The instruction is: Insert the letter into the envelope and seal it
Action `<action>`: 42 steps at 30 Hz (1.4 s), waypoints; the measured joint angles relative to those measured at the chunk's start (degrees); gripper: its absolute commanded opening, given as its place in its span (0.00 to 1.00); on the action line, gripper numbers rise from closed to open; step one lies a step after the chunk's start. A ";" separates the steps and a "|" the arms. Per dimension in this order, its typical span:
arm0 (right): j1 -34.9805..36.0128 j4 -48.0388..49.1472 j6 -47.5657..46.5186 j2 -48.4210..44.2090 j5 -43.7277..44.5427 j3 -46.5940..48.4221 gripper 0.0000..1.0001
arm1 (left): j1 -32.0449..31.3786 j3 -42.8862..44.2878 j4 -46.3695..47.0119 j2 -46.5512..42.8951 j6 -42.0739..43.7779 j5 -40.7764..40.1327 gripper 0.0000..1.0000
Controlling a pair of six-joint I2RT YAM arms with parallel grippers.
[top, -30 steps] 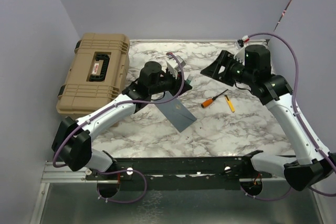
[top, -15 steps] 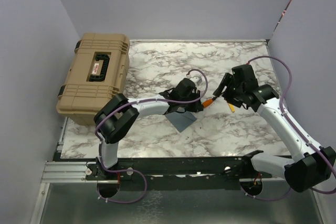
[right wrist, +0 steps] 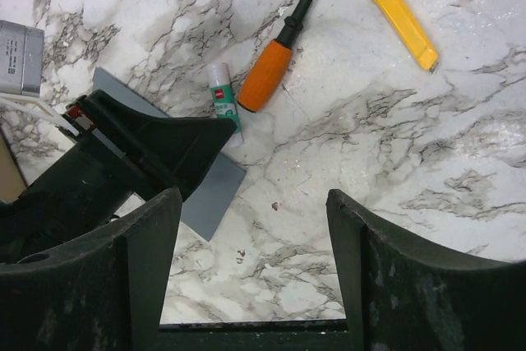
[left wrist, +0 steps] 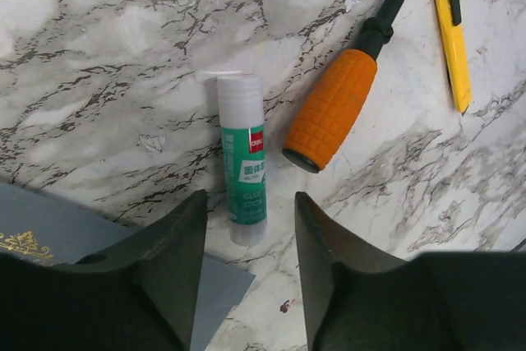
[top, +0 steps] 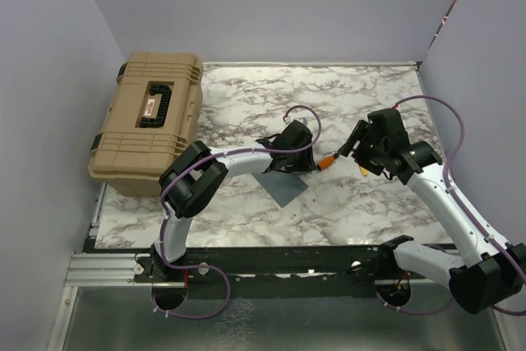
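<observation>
The grey-blue envelope (top: 283, 187) lies flat on the marble table; its corner shows in the left wrist view (left wrist: 215, 287) and in the right wrist view (right wrist: 212, 193). The cream letter is not in view. My left gripper (top: 302, 162) is open and low over the table at the envelope's far corner. In the left wrist view (left wrist: 249, 218) its jaws stand on either side of the near end of a green-and-white glue stick (left wrist: 244, 158) without touching it. My right gripper (top: 355, 139) is open and empty, hovering above the table (right wrist: 251, 211).
An orange-handled screwdriver (top: 327, 161) (left wrist: 333, 108) (right wrist: 265, 78) and a yellow utility knife (left wrist: 452, 32) (right wrist: 394, 12) lie just right of the glue stick (right wrist: 222, 92). A tan tool case (top: 148, 121) stands at the left. Walls close in the back and sides.
My left arm has carried the glue stick down and laid it beside the envelope. My right arm has come down toward the screwdriver and knife.
</observation>
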 measured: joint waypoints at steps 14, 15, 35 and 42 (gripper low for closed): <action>0.00 -4.33 -0.13 -0.09 4.31 4.33 0.80 | 2.21 0.02 -6.99 -16.20 6.32 -7.63 0.99; 0.00 -5.20 -0.35 -0.13 5.01 5.31 0.80 | 2.43 0.00 -8.04 -19.78 7.67 -10.16 0.99; 0.00 -21.66 -4.70 -10.45 11.61 28.89 0.97 | 2.86 5.84 -32.22 -71.21 22.14 -40.33 0.99; 0.00 -23.08 -5.77 -11.89 9.97 29.46 0.98 | 2.86 7.78 -37.00 -75.65 23.82 -41.81 0.99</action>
